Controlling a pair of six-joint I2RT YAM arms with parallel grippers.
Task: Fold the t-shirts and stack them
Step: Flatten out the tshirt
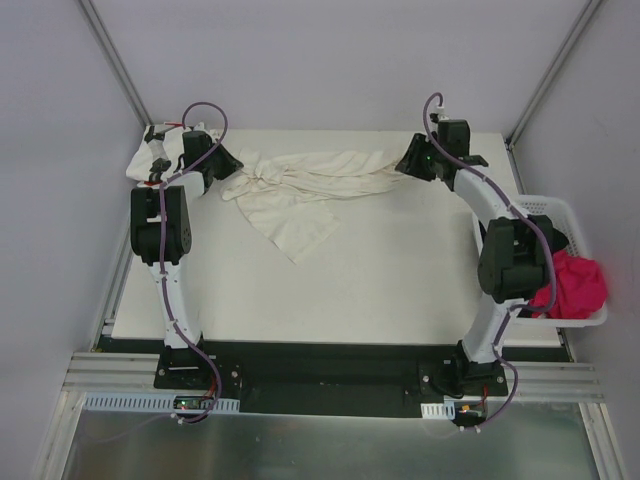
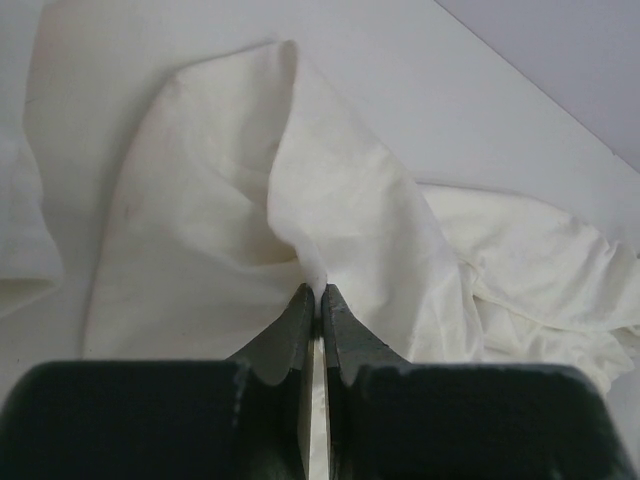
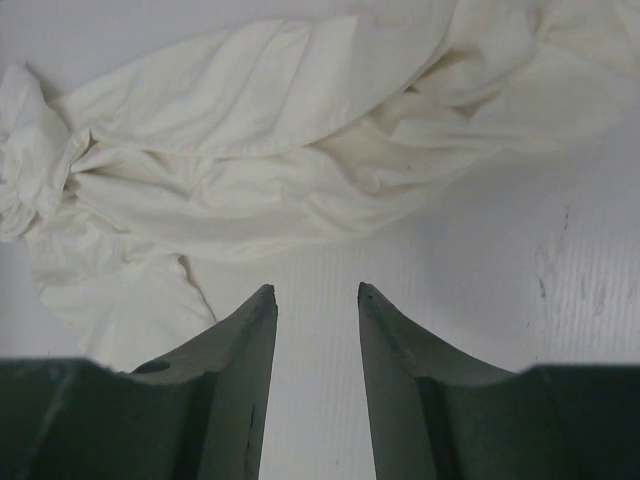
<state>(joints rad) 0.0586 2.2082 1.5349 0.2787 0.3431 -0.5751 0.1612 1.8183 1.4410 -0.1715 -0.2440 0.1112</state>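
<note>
A large cream-white t-shirt (image 1: pixel 300 190) lies bunched and stretched along the back of the table. My left gripper (image 1: pixel 226 166) is at its left end, shut on a raised fold of the cloth (image 2: pixel 300 200), which peaks up into the closed left gripper (image 2: pixel 318 290). My right gripper (image 1: pixel 406 163) hovers at the shirt's right end. In the right wrist view the right gripper (image 3: pixel 315 290) stands open over bare table, with the shirt (image 3: pixel 280 150) just beyond the tips. A second white t-shirt (image 1: pixel 143 160) sits crumpled at the far left corner, partly hidden by the left arm.
A white perforated basket (image 1: pixel 560 205) stands off the table's right edge, beside the right arm, with a pink-red cloth (image 1: pixel 577 285) in it. Grey walls and frame posts close in the back and sides. The white table (image 1: pixel 400 270) stretches forward of the shirt.
</note>
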